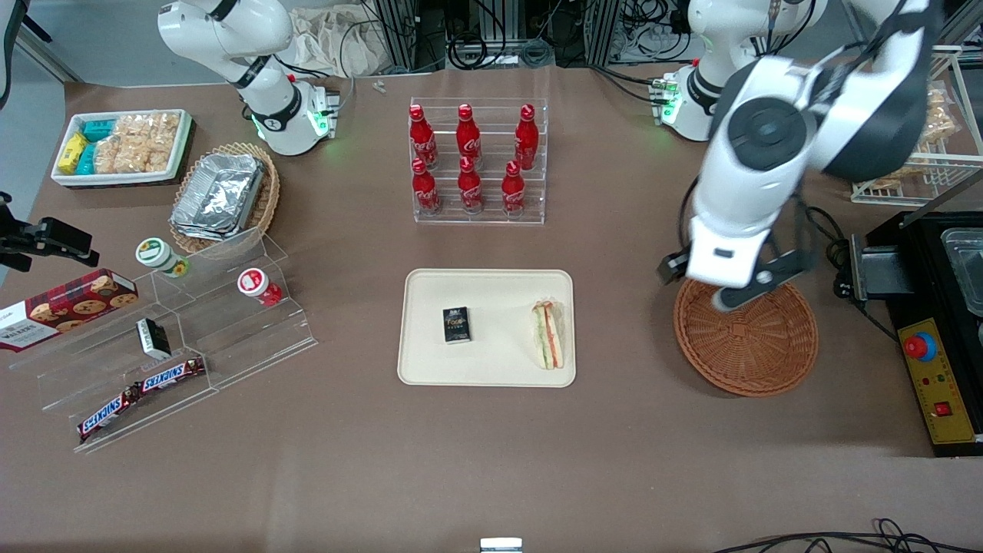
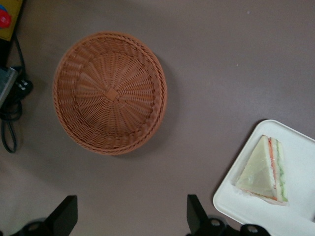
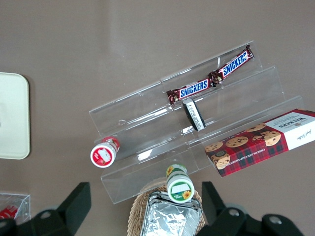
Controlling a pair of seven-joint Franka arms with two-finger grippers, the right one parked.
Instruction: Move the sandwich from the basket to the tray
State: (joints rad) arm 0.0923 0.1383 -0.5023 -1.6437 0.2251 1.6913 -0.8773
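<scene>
The sandwich, a clear-wrapped triangular wedge with orange and green filling, lies on the cream tray, at the tray's edge nearest the basket. The reddish-brown wicker basket stands beside the tray toward the working arm's end, with nothing in it. My gripper hangs above the basket's rim, at the part farthest from the front camera. It is open and holds nothing; bare table shows between its fingers.
A small black box also lies on the tray. A clear rack of red bottles stands farther from the front camera than the tray. A black machine sits at the working arm's end, and an acrylic stand with snack bars toward the parked arm's end.
</scene>
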